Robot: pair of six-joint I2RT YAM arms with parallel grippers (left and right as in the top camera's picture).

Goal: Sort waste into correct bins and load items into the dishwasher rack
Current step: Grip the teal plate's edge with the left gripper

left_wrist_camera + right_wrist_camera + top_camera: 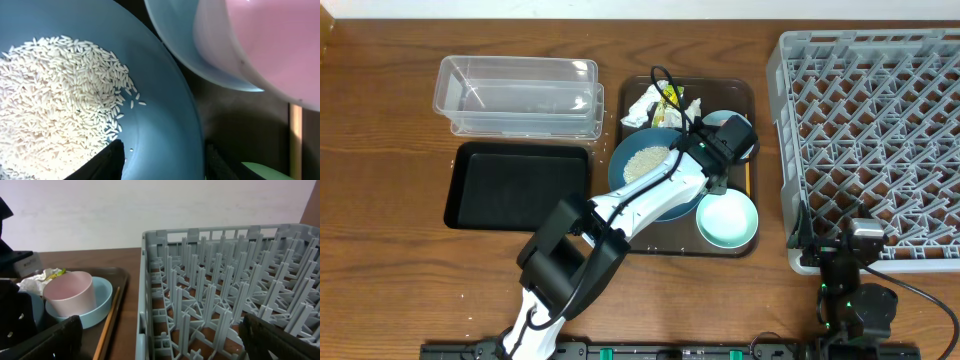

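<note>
The dark-blue dish (645, 165) holds loose white rice (55, 105) and sits on the brown tray (745, 95). My left gripper (713, 170) is open, its fingers (162, 160) either side of the dish's right rim (192, 135). The pink cup (270, 45) stands in the light-blue bowl (200, 60); both show in the right wrist view (70, 297). The mint-green bowl (727, 220) is at the tray's front right. A chopstick (296, 140) lies along the tray's right side. Tissue (645, 105) and a yellow wrapper (670, 95) lie at the tray's back. My right gripper (165, 347) is open at the rack's near-left corner.
The grey dishwasher rack (870, 130) fills the right side, its pegs upright (220, 300). The clear tub (520, 95) stands at the back left, with the black tray (515, 185) in front of it. My left arm (620, 215) reaches across the brown tray's front.
</note>
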